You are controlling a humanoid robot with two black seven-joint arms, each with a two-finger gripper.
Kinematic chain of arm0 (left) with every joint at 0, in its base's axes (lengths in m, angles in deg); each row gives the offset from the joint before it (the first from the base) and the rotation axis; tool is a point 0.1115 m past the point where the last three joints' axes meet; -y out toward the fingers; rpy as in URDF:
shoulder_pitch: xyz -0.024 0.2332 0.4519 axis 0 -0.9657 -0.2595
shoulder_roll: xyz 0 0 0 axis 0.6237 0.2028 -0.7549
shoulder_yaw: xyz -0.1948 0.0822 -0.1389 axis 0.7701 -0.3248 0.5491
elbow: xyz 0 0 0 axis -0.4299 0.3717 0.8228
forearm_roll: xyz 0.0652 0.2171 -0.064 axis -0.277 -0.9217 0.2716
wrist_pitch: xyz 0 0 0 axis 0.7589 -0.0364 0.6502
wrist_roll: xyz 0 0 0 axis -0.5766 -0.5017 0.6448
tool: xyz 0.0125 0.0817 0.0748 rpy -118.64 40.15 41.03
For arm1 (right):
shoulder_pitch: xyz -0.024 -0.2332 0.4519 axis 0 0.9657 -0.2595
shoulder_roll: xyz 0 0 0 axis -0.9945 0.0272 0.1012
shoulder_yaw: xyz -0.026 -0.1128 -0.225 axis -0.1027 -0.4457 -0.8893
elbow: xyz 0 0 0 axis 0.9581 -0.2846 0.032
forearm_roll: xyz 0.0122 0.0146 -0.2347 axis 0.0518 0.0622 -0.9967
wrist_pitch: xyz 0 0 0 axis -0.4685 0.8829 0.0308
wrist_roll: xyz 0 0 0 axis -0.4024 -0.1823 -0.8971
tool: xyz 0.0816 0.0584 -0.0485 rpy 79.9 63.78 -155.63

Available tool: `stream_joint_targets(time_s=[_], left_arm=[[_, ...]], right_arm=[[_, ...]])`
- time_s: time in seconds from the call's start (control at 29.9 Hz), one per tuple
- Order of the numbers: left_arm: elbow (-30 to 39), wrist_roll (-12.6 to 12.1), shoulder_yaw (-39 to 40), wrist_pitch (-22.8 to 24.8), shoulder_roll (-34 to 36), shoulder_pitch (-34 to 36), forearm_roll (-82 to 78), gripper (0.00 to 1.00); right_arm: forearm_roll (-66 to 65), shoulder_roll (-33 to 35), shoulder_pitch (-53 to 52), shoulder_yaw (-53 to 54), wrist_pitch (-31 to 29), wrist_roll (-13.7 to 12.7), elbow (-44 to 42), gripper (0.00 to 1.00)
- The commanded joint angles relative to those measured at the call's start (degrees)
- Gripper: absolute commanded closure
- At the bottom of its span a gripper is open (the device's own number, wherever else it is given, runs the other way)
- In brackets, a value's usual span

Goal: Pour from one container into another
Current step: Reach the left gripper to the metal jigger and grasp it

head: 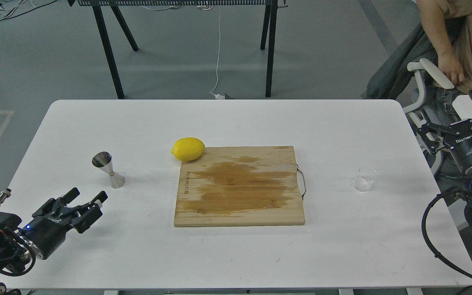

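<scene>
The small clear glass cup [365, 179] stands upright on the right part of the white table [236, 119]. On the left part stands the shiny steel jigger [108, 169], hourglass-shaped and upright. My left gripper [88, 195] hovers low over the front left of the table, a little nearer than the jigger and apart from it. Its fingers are spread with nothing between them. My right gripper [447, 111] is off the table's right edge, right of and beyond the glass cup, open and holding nothing.
A wooden cutting board [240, 186] with a wet brown stain lies in the middle, a wire handle on its right side. A yellow lemon [188, 148] rests at its far left corner. A person [461, 37] and a chair are just beyond my right gripper.
</scene>
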State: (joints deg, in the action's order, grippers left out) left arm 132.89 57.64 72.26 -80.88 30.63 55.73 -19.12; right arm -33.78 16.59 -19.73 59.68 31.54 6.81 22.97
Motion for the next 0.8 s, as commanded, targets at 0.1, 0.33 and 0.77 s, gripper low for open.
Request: stream_joint_targets(time_s=[0.1,0.33,0.77], left_arm=[[-7.62,0.01,-0.71,0.01,-3.92,3.06,-0.14,0.01],[-11.23,0.01,-2.28,0.01,-6.12,6.40,-0.23,0.01],[-15.19,0.01,-4.22,0.01,-8.14,9.83,-0.05,0.01]], right_arm=[[0.00,0.20,-0.09,0.78,0.00,0.00,0.01,0.01],[0.00,0.63,0.00,0.95,0.00,0.00,0.01,0.01],[0.00,0.99,0.00,0.95,0.00,0.00,0.01,0.01]])
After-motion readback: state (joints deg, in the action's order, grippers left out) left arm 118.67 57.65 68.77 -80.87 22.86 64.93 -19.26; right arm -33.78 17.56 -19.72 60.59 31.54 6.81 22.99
